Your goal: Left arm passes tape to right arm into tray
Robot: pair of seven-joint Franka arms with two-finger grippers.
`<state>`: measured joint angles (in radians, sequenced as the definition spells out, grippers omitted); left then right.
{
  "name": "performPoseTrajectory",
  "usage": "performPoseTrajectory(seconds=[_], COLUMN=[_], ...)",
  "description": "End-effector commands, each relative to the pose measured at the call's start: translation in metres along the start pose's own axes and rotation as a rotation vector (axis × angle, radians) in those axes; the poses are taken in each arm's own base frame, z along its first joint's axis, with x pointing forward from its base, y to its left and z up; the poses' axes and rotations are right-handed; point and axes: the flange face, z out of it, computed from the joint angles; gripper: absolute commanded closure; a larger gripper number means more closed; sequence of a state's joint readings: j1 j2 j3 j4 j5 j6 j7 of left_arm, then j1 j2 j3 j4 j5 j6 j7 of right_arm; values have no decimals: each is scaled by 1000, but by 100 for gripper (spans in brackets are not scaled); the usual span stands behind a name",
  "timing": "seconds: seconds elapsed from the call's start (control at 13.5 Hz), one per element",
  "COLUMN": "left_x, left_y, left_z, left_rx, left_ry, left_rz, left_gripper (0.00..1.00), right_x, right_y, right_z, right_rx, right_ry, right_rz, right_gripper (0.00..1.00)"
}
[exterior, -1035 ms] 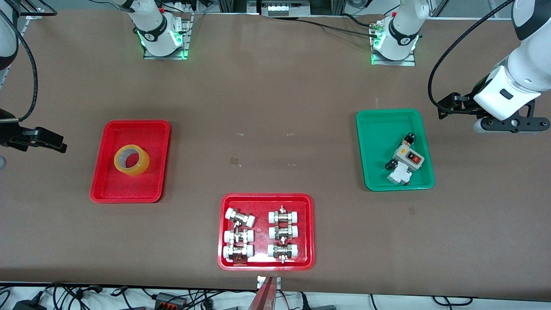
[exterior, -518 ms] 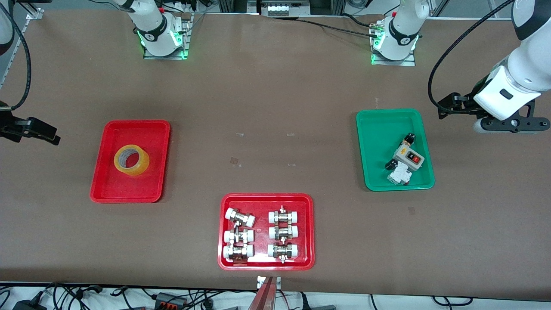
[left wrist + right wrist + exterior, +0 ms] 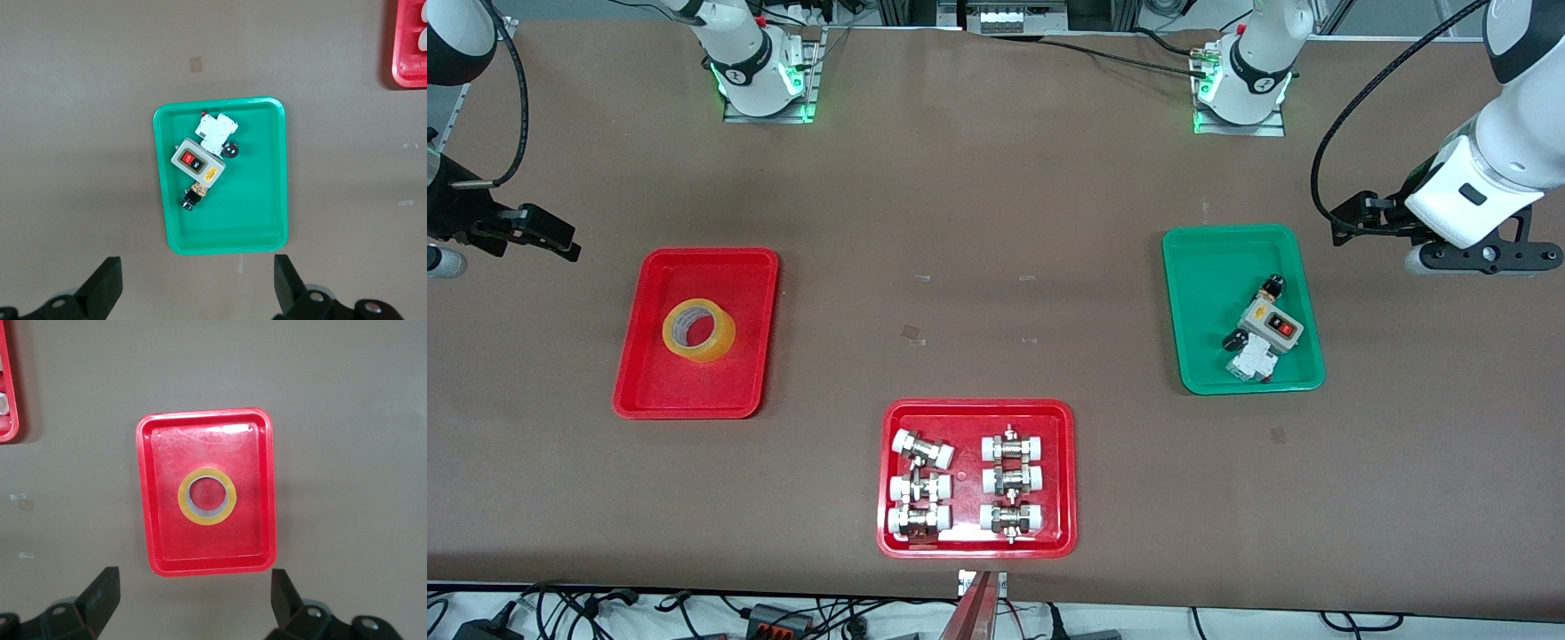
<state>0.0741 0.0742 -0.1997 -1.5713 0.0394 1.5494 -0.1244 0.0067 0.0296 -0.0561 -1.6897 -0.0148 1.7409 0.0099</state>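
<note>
Tape (image 3: 698, 330) in tray (image 3: 655, 391), grippers apart

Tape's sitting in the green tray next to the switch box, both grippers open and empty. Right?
Not quite. The tape lies alone in the plain red tray, as the front view shows; the switch box is in the green tray. Left gripper and right gripper are open and empty.
</note>
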Motion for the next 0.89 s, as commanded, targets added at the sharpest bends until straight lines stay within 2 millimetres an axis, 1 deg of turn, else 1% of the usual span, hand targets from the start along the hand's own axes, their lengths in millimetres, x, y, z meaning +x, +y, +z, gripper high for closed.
performPoseTrajectory(seconds=[0.0,0.3,0.44,0.59,0.74,0.81], left_x=[-2,-3,-1,-1,0,0], left_y=[2,8,4,5,3,2], left_z=[-6,-8,-8,-8,-8,-8], left_rx=[-16,-26,-38,-39,-39,-40], left_ry=[1,11,19,23,21,21], left_rz=[28,56,112,110,110,107], left_gripper=[0,0,0,0,0,0], right_x=[-2,-4,-4,-4,-4,-5], right_y=[-6,-5,-6,-6,-3,6], right_z=[-1,-4,-4,-4,-4,-4], right_rx=[-6,1,1,1,1,1], right_ry=[11,12,12,12,12,7], right_rz=[-11,-7,-10,-10,-6,10], right_gripper=[0,0,0,0,0,0])
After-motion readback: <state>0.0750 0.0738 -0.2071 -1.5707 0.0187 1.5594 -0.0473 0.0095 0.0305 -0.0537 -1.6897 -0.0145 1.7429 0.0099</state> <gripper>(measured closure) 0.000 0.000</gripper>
